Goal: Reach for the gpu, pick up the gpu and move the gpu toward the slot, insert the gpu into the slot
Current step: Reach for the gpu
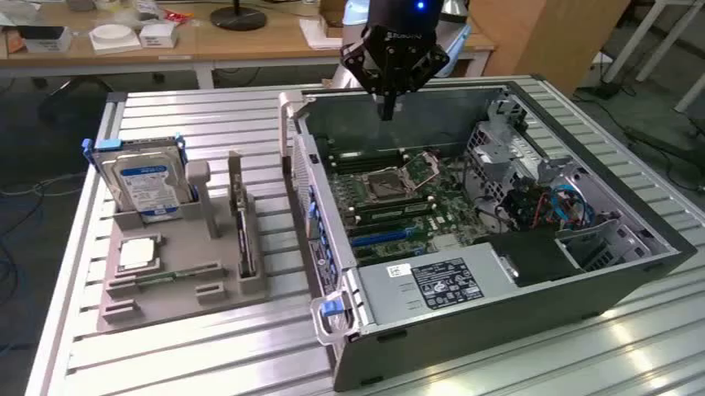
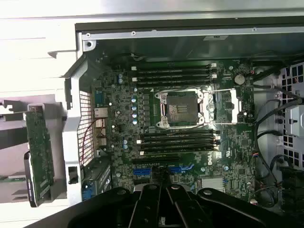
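The gpu point(image 1: 243, 224) is a thin dark card standing on edge in the grey holder point(image 1: 177, 289) on the exterior view's left, beside the computer case. My gripper point(image 1: 388, 110) hangs over the far side of the open case, well away from the gpu, its fingers shut together on nothing. In the wrist view the gripper point(image 2: 164, 186) points down at the green motherboard point(image 2: 118, 109). The slot point(image 1: 385, 237) is a long blue strip on that board, and in the wrist view the slot point(image 2: 141, 170) lies just beyond my fingertips.
A silver hard drive point(image 1: 144, 177) with a blue-white label stands in the holder next to the gpu; a processor chip point(image 1: 138, 252) and a memory stick point(image 1: 165, 276) lie in it too. The processor socket point(image 2: 183, 108) stands open. Case walls point(image 1: 319, 206) and drive cages point(image 1: 518, 157) ring the board.
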`<state>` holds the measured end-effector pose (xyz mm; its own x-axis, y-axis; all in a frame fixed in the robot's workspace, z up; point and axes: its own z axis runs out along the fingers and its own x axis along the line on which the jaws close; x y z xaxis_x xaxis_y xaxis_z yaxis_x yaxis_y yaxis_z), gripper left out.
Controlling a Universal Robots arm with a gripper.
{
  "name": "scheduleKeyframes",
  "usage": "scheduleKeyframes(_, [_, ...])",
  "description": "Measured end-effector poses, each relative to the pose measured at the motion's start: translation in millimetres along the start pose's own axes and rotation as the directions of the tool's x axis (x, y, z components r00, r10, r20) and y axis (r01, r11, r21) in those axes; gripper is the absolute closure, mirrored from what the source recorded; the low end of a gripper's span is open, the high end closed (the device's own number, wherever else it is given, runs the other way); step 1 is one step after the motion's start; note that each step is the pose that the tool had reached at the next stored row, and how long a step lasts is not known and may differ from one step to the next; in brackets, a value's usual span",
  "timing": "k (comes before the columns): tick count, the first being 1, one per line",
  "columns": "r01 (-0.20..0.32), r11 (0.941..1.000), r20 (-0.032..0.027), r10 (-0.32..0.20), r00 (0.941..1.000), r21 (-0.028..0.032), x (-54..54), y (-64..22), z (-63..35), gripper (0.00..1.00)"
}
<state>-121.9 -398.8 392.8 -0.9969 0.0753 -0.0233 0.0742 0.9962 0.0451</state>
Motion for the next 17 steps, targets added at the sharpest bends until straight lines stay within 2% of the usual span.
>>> scheduleKeyframes(8, [0.0,1.0,0.0001,0.0,1.0,-0.0002,0.7,0.0,0.1,0.9])
scheduleKeyframes(17, [0.0,1.0,0.0,0.0,1.0,0.0,12.6,-0.9,-0.3,0.9])
